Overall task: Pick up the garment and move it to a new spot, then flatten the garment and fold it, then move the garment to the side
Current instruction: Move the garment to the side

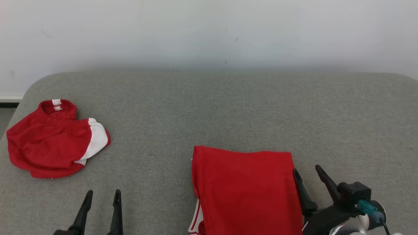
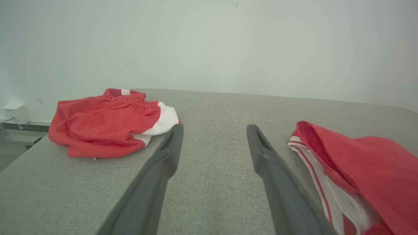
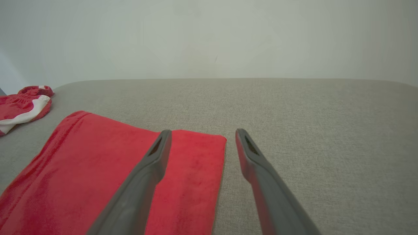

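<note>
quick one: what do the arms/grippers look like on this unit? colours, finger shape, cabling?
Both the left gripper and right gripper have two long, tapered, matte-black fingers with a narrow slot near each tip. The right one's base carries a black boxy housing, a teal connector and a black cable.

The folded red cloth garment (image 1: 245,189) lies front-centre on the grey fabric surface (image 1: 228,107); the crumpled red-and-white shorts (image 1: 52,140) lie far left.
</note>
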Robot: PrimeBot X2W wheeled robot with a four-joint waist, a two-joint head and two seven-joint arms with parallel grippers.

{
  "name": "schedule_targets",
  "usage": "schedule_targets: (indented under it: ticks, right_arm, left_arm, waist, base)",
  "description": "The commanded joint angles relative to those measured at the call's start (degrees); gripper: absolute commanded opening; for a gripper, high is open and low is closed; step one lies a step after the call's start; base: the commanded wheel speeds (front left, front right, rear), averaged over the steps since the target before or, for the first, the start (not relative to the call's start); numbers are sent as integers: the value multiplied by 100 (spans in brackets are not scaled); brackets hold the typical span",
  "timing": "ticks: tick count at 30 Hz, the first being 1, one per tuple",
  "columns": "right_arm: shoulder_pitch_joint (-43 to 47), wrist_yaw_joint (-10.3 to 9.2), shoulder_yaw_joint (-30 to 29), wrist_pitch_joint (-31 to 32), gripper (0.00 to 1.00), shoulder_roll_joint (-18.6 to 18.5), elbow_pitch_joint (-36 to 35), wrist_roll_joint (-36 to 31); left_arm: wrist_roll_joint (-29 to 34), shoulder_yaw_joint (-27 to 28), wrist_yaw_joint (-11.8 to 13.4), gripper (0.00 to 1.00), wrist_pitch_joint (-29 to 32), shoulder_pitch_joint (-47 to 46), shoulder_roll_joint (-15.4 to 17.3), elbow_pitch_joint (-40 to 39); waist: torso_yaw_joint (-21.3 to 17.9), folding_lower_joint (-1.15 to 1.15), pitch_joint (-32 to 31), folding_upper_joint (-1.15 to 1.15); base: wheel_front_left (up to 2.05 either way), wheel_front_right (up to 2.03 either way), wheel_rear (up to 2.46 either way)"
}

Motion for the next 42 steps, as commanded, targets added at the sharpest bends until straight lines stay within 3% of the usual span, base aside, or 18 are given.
schedule_targets:
  ticks: [1, 12, 19, 20, 21, 22, 23, 31, 42]
  right_arm:
    - [-113, -15, -9, 75, 100, 25, 192, 13]
    - [-407, -15, 55, 167, 100, 230, 1479, 156]
    - [-463, -15, 440, 158, 100, 419, 2179, 482]
    - [-492, -15, 502, 206, 82, 437, 2309, 527]
    - [-545, -15, 546, 181, 42, 453, 2417, 574]
    - [-606, -15, 567, 141, 14, 472, 2501, 642]
    - [-672, -15, 595, 126, 0, 487, 2593, 691]
    - [-1444, -17, 792, -84, 0, 216, 2889, 927]
    - [-3229, -16, 1214, 155, 0, -828, 2666, 1280]
  left_arm:
    - [-35, -9, 21, 100, -2, -85, -4, 22]
    - [-121, -54, 72, 100, -2, -192, -9, 115]
    - [-183, -125, 125, 100, -2, -272, -9, 185]
    - [-195, -143, 132, 100, -2, -286, -9, 196]
    - [-207, -161, 140, 100, -2, -299, -9, 205]
    - [-213, -172, 142, 100, -2, -308, -8, 210]
    - [-216, -185, 145, 100, -2, -313, -8, 221]
    - [-269, -196, 195, 100, -2, -384, -8, 192]
    - [-267, -254, 190, 100, -2, -971, -8, -262]
  waist:
    - [105, -1, 117, -1]
    - [150, -1, 311, -1]
    - [36, -1, 342, -1]
    - [23, -1, 351, -1]
    - [15, -1, 357, -1]
    - [6, -1, 363, -1]
    - [-3, -1, 371, -1]
    - [-54, -1, 531, -1]
    - [-284, -1, 1677, -1]
  base:
    - [0, 0, 0]
    - [0, 0, 0]
    - [0, 0, 0]
    - [0, 0, 0]
    - [0, 0, 0]
    - [0, 0, 0]
    - [0, 0, 0]
    - [0, 0, 0]
    - [0, 0, 0]
